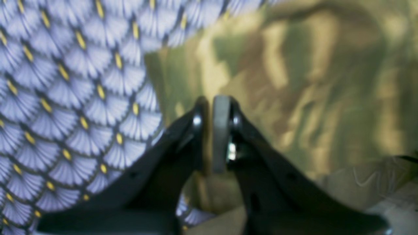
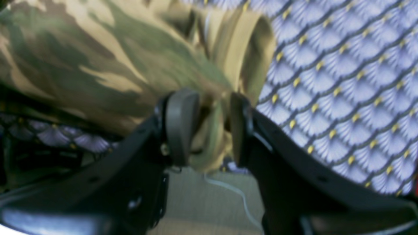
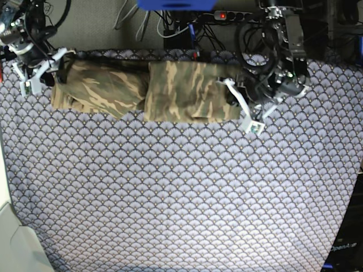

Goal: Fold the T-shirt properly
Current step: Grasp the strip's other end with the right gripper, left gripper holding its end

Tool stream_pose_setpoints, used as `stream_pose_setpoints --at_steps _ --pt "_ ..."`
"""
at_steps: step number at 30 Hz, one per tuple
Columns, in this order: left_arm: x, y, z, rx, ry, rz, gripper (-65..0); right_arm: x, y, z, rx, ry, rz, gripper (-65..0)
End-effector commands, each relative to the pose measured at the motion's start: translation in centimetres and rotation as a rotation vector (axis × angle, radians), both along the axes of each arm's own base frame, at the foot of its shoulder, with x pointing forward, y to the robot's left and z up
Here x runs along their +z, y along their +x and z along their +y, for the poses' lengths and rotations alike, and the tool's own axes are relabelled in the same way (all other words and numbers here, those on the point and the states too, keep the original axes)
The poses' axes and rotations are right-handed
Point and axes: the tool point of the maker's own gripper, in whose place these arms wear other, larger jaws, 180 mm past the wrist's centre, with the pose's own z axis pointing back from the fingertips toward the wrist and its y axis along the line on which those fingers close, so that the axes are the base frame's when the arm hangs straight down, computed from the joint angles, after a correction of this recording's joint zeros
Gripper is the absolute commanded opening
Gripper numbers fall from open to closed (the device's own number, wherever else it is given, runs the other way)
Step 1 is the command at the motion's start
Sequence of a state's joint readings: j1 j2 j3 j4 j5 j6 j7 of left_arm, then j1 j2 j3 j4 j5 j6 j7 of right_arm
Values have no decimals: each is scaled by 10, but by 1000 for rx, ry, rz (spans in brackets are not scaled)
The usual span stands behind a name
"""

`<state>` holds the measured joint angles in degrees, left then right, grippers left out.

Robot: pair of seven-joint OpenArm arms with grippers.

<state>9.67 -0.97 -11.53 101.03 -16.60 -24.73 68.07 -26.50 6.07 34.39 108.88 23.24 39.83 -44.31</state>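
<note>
The T-shirt lies in a long band along the 12 o'clock edge of the counter, which wears a purple scallop-patterned tablecloth; the cloth is folded over itself, a squarer slab towards 1 o'clock and a looser, rumpled part towards 10 o'clock; the rest of the tablecloth, from the middle down to 6 o'clock, carries nothing else.

The left tool sits at the shirt's 3 o'clock end in the base view; in its own wrist view the jaws stand nearly together, a thin strip of tan cloth seemingly between the pads, though the blur leaves that unsure; camouflage fabric lies behind the fingertips and to the right, the tablecloth to the left.

The right tool is at the shirt's 10 o'clock end; its jaws stand partly apart over a bunched fold of the T-shirt.

Beyond the counter at 12 o'clock run tangled black cables, a power strip with a red light and a blue object; they lie close behind the shirt and both arms.
</note>
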Motion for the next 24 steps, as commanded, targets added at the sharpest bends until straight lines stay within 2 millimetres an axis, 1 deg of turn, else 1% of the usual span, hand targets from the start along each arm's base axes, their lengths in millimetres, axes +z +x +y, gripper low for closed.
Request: stream_pose_setpoints --at_steps 1,3,5,7,10,13,15,20,22,24 --pt "2 5 -4 3 -28 -21 -612 13 7 0 12 -6 -48 -427" --pt "-11 3 -1 13 -36 1 -612 16 8 1 18 -12 -53 -409" --pt "-20 1 -1 18 -44 14 -612 13 8 1 17 -16 -27 -375" --pt "-25 1 -1 22 -50 22 -612 13 11 -7 0 -34 -1 -349" --pt "-25 1 0 22 -48 24 -612 12 11 -22 -40 -60 49 -318" --pt "-24 1 1 25 -47 21 -612 14 17 -30 -55 -78 77 -291" --pt "-25 0 1 24 -45 22 -612 14 19 -30 -57 -81 94 -275" --pt "-25 -1 2 26 -45 25 -612 9 15 -29 -59 -82 157 -242" --pt "-26 -2 2 26 -45 28 -612 6 15 -24 -63 -66 159 -236" --pt "-27 -2 2 28 -45 31 -612 7 19 -22 -71 -55 148 -237"
